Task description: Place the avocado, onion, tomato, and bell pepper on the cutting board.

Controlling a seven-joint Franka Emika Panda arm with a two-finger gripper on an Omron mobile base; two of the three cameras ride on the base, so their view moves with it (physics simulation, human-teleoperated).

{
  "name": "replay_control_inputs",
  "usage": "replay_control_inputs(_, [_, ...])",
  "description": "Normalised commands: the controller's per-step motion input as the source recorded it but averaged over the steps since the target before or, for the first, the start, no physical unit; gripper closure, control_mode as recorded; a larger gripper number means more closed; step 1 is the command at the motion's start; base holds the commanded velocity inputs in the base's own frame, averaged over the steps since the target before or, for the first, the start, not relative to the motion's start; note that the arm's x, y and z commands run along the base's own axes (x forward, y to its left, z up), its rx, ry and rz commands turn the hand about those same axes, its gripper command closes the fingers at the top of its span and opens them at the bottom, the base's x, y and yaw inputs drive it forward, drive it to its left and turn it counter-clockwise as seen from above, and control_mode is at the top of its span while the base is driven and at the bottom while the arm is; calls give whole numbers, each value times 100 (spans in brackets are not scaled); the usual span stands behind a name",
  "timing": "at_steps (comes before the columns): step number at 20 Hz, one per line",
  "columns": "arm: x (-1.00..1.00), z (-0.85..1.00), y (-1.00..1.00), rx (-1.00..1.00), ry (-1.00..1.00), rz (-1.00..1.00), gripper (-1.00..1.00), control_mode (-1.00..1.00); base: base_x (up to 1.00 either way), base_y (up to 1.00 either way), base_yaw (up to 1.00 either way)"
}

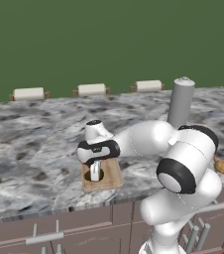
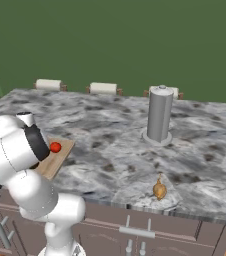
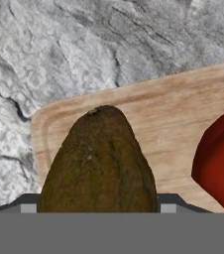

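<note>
Avocado (image 3: 99, 163) lies lengthwise between end effector (image 3: 98, 208) tips, over cutting board (image 3: 173, 114).

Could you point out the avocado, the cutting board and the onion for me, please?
avocado (image 3: 100, 163), hand view, middle of its dark skin.
cutting board (image 3: 163, 111), hand view, bare wood beyond the avocado.
onion (image 2: 159, 190), right base view, middle of the tan bulb near the counter's front edge.

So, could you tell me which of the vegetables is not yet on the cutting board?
The onion, the tan bulb with a pointed tip, sits on the marble counter near its front edge. The avocado and the red item are over the cutting board.
</note>
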Motion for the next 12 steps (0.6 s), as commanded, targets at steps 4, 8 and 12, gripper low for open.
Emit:
replay_control_inputs(4, [-2,-15,0,0,0,2,-100,-100,0,0,0])
replay_control_inputs(8, [-14,0,-3,0,-2,1,-100,-100,0,0,0])
replay_control_inputs(12, [-17,0,-3,0,-6,0,-100,-100,0,0,0])
